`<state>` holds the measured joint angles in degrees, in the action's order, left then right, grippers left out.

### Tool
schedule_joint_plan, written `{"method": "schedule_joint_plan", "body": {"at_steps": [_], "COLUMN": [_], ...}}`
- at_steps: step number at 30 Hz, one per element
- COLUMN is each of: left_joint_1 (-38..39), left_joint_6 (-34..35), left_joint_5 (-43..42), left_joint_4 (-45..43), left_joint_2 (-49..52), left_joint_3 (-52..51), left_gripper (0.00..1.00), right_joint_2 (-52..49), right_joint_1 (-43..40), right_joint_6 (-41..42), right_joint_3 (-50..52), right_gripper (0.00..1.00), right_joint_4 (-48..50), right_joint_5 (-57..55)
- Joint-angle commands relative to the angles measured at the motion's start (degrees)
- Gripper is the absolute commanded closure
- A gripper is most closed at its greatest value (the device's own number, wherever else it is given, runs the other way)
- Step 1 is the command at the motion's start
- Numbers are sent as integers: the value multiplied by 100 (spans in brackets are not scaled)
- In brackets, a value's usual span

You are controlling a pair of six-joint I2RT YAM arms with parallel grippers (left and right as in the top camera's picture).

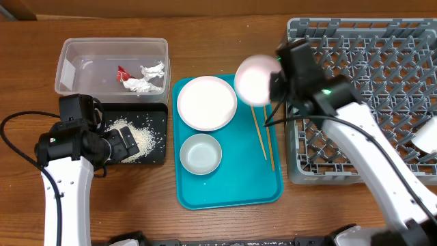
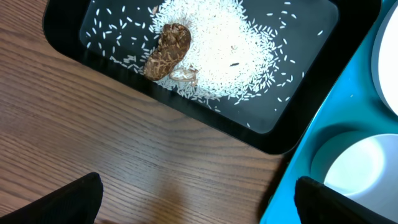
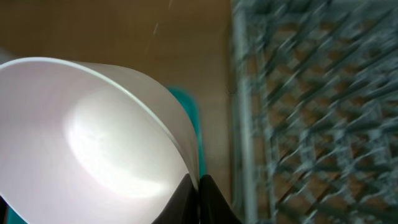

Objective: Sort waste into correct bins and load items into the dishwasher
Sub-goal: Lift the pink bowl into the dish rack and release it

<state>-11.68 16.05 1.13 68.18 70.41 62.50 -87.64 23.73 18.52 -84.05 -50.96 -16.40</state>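
Overhead: a white bowl (image 1: pixel 255 80) is gripped by the right gripper (image 1: pixel 274 83) and held in the air just beside the left wall of the grey dish rack (image 1: pixel 362 96), above the edge of the teal serving tray (image 1: pixel 232 188). If it is carried across too low, the rack wall could be struck. A flat plate (image 1: pixel 207 102), a second bowl (image 1: pixel 201 154) and the chopsticks (image 1: pixel 263 140) are left on the teal tray. The red wrapper (image 1: pixel 123 72) and tissue (image 1: pixel 147 78) are seen in the clear tub (image 1: pixel 68 51). The left gripper (image 1: pixel 126 145) is hung over the black tray (image 1: pixel 160 116).

Left wrist: the left gripper (image 2: pixel 199 202) is spread wide, with nothing between its fingertips (image 2: pixel 81 199). The brown scrap (image 2: pixel 168 50) is shown among the rice (image 2: pixel 230 43) in the black tray (image 2: pixel 68 43), ahead of the tips and apart from them.

Right wrist: the white bowl (image 3: pixel 93 137) is pinched only at its thin rim by the closed right gripper (image 3: pixel 196 196), with the body hung out to the left. Such a narrow hold could let it swing or slip. The rack (image 3: pixel 311 93) is seen blurred at right, so a bad landing on the pegs could tip the bowl.
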Motion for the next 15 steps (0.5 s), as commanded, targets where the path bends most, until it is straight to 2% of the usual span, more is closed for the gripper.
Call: {"method": "schedule_joint_plan", "body": {"at_steps": [1, 5, 6, 11, 15], "left_joint_1": [-31, -31, -31, -31, -31], "left_joint_6": [-61, -61, -61, -61, -61], "left_joint_5": [17, 17, 17, 17, 17], "left_joint_4": [13, 15, 13, 13, 15], "left_joint_2": [9, 9, 9, 9, 9], "left_joint_3": [35, 35, 35, 35, 35], "left_gripper": [0, 0, 0, 0, 0], "right_joint_2": [295, 293, 275, 254, 103], "right_joint_1": [-313, -824, -1178, -2240, -2997], "right_joint_6": [-118, -684, -831, -905, -1617], "right_joint_3": [-153, -153, -153, -153, -153], "right_gripper": [94, 95, 95, 96, 96], "right_joint_4": [400, 1019, 1294, 2138, 2855], "right_joint_5": [-1770, -2251, -2256, -2249, -2249]}}
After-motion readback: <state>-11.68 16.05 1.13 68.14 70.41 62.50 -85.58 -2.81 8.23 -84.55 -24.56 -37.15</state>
